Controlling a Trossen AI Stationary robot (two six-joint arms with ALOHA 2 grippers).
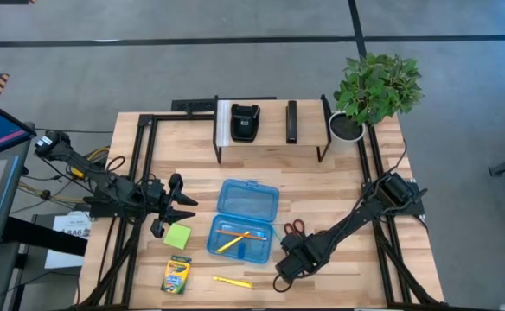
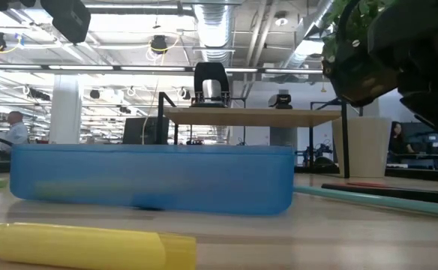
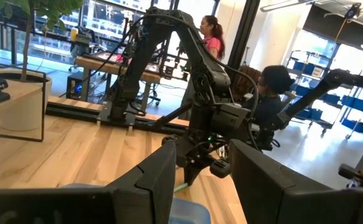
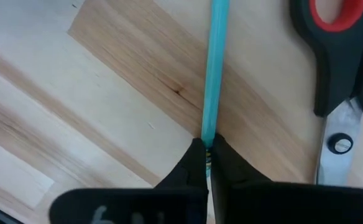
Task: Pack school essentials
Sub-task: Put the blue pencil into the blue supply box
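Observation:
My right gripper [image 1: 285, 269] points down at the table right of the open blue case [image 1: 244, 218] and is shut on the teal pen [image 4: 214, 68]. The red-handled scissors [image 1: 294, 228] lie beside it. A yellow and an orange pencil [image 1: 233, 238] lie inside the case. My left gripper [image 1: 180, 204] hangs open above the green sticky-note pad [image 1: 177, 236]. The crayon box [image 1: 176, 274] and the yellow highlighter [image 1: 233, 282] lie flat near the table's near edge. No eraser shows. My right gripper pinches the teal pen at one end [image 4: 207, 140] between its two fingertips [image 4: 191, 163], coming from above. The fingers lie roughly in line with the pen. The rest of the pen runs away over the wood [image 2: 376, 201]; whether it is lifted I cannot tell.
A black metal rack [image 1: 270, 130] with black devices stands at the far side, and a potted plant [image 1: 375, 86] in the far right corner. The scissors' blades [image 4: 334, 143] lie close to my right fingers. People [image 3: 211, 34] move in the room beyond the table.

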